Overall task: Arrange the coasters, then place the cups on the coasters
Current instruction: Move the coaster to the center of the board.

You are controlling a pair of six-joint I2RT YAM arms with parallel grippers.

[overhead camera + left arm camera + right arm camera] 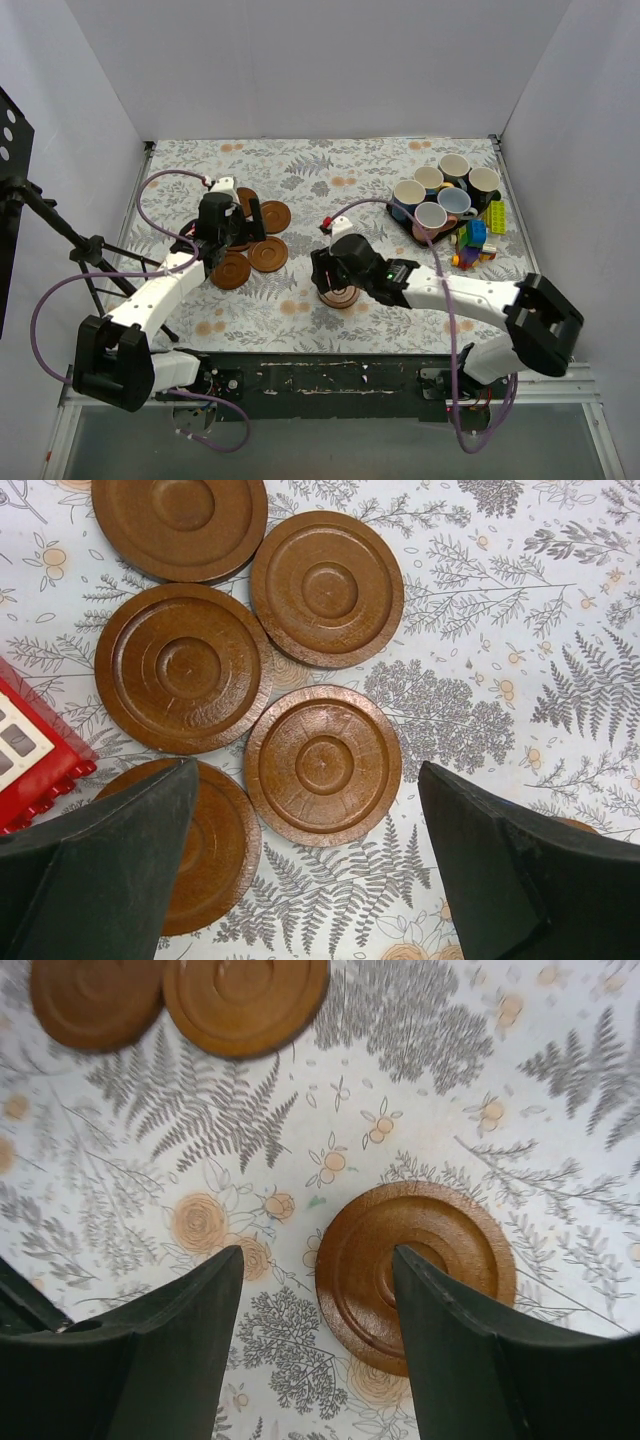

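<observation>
At about 9 o'clock on the table (300,170), five coasters (268,254) lie flat in a tight group, some rims touching or slightly overlapping. The left claw (308,778) hangs over this group with its fingers (110,860) wide apart and holds nothing. In the left wrist view one coaster lies between the two fingers, and another at 7 o'clock is partly hidden under the left finger. Near the middle of the table, toward 6 o'clock, a lone coaster (415,1260) lies flat and apart from the group. The right claw (318,1252) is above it, also spread open and gripping nothing, and its right finger covers part of the disc. At 2 o'clock stands a dark tray (404,220) with six cups (455,200) in it. They are all upright and packed close together, with their pale insides showing. No cup is on a coaster. Some coloured blocks (475,235) lie just beside the tray, at its 5 o'clock side.
</observation>
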